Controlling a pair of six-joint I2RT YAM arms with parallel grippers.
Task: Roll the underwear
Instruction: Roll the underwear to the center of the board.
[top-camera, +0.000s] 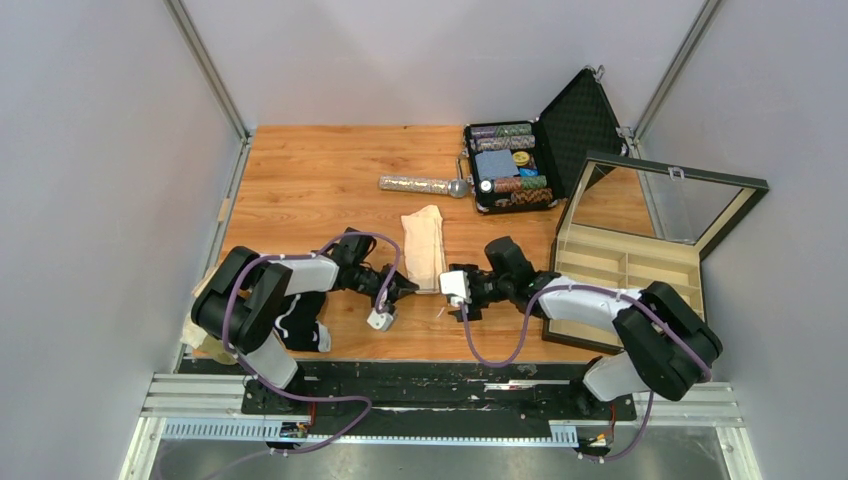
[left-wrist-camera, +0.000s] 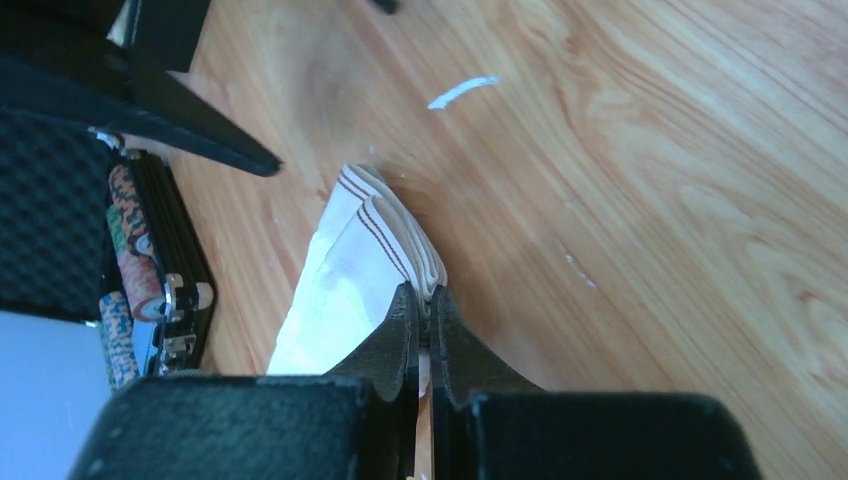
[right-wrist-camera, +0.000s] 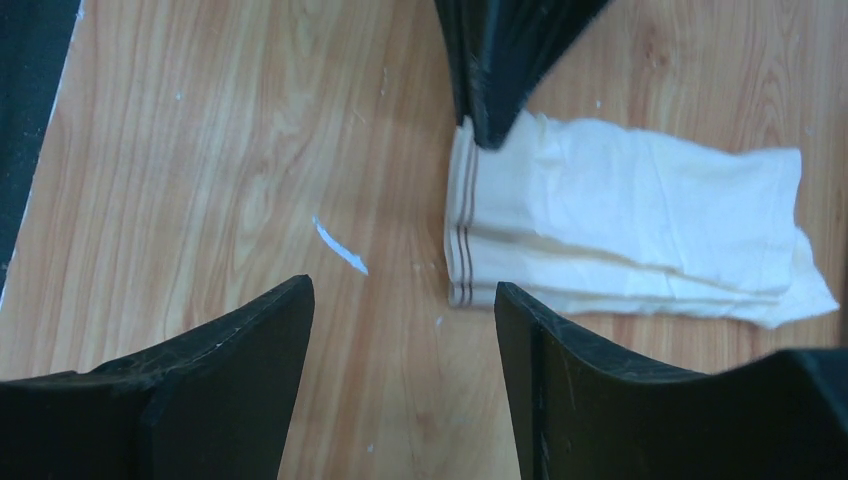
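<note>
The cream-beige underwear (top-camera: 424, 243) lies folded into a long narrow strip on the wooden table, its striped waistband end nearest the arms. My left gripper (left-wrist-camera: 424, 292) is shut on the waistband's left corner (left-wrist-camera: 400, 235); in the top view the left gripper (top-camera: 408, 290) sits at the strip's near end. In the right wrist view the left gripper's fingers (right-wrist-camera: 495, 70) pinch that corner of the underwear (right-wrist-camera: 620, 225). My right gripper (right-wrist-camera: 403, 295) stands open just short of the waistband's other corner, nothing between its fingers. From above, the right gripper (top-camera: 447, 290) is right of the strip's near end.
A glittery microphone (top-camera: 425, 185) lies beyond the strip. A black case of poker chips (top-camera: 510, 165) stands open at the back right. A wooden box with a glass lid (top-camera: 620, 268) is open on the right. Dark garments (top-camera: 300, 330) lie by the left arm's base.
</note>
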